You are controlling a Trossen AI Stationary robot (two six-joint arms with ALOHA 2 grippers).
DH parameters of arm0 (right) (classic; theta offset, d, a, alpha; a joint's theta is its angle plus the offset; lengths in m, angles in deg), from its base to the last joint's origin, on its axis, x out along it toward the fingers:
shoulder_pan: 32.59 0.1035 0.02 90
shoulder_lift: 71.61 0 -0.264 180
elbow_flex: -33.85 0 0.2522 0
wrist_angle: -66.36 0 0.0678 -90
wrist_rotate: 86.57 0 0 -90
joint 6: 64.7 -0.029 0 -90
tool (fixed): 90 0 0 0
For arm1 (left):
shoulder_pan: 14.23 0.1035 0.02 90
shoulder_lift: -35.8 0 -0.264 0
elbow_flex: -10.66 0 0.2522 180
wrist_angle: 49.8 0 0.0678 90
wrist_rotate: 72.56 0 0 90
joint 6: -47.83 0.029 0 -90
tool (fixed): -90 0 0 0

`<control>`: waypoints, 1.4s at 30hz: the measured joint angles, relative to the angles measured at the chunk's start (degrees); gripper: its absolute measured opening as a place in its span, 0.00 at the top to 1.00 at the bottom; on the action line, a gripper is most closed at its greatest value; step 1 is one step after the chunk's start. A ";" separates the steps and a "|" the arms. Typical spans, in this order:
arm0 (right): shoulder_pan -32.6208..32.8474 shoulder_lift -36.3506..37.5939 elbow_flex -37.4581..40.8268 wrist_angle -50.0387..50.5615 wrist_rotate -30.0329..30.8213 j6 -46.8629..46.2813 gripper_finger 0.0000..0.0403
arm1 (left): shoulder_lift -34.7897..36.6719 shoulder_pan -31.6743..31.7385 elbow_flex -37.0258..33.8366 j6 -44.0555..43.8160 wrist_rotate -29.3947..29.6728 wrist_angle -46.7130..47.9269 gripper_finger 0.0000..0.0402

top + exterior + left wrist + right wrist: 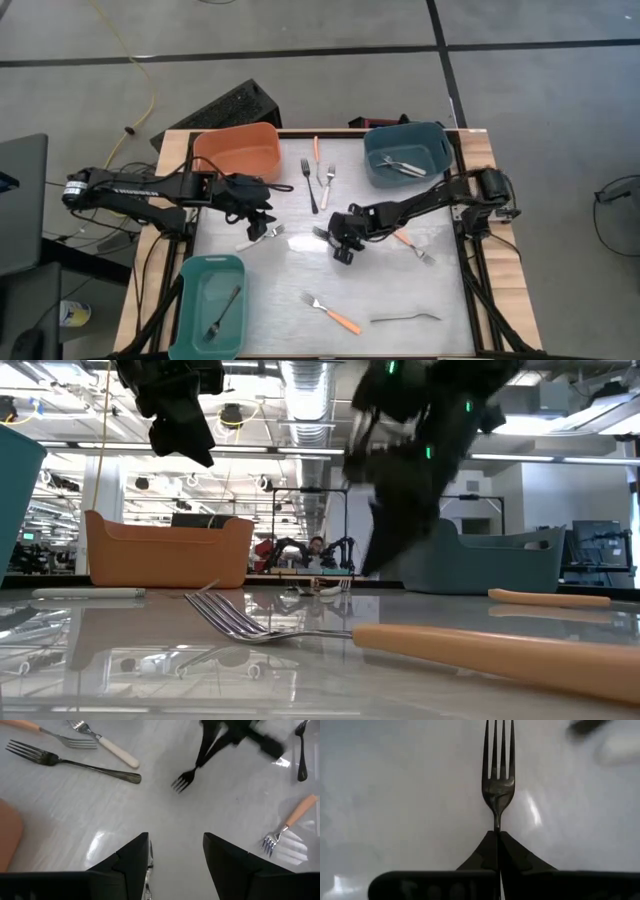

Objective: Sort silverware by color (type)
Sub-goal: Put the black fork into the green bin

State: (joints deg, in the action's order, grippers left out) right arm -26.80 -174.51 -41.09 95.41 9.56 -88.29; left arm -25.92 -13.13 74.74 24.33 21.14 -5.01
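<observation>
My right gripper (338, 238) is at the table's middle, shut on a dark fork (498, 775) whose tines (182, 781) point toward the table's left. My left gripper (175, 855) hovers open at the left-centre (258, 215), above a white-handled fork (262, 236) that lies flat. Other silverware lies flat on the table: a dark fork (310, 185), a white-handled fork (328, 183), orange-handled forks (316, 150) (410, 245) (333, 313), and a silver fork (405, 318). My right gripper pinches the dark fork between its two fingers at the top of the handle, just behind the head (497, 827). The fingers slant down from the table's right and lie along the fork. The head sticks out beyond the fingertips, low over the table.
An orange bin (240, 152) stands at the far left. A blue-grey bin (430, 150) at the far right holds silver forks. A teal bin (190, 300) at the near left holds a dark fork. Bare table lies between the two grippers.
</observation>
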 joint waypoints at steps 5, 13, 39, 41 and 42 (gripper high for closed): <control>-1.77 7.00 -0.08 5.04 0.92 3.81 0.95 | 0.85 0.00 0.00 -0.27 0.52 -1.10 0.57; -4.42 16.96 -0.14 3.90 6.54 4.17 0.95 | 1.32 1.03 -0.02 -6.37 4.29 -6.26 0.57; -7.21 19.20 -0.21 -5.78 9.19 4.40 0.95 | -10.63 7.78 0.00 -33.57 -0.54 -33.65 0.57; -7.71 19.20 -0.21 -6.52 9.16 4.17 0.95 | -10.62 8.26 0.02 -33.56 1.84 -33.74 0.57; -7.91 19.22 -0.21 -6.94 9.07 4.17 0.95 | -10.62 8.48 0.00 -33.58 2.89 -33.71 0.57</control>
State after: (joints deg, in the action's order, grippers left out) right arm -34.71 -155.29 -41.30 88.46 18.63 -84.12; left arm -36.54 -4.64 74.74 -9.25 24.03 -38.72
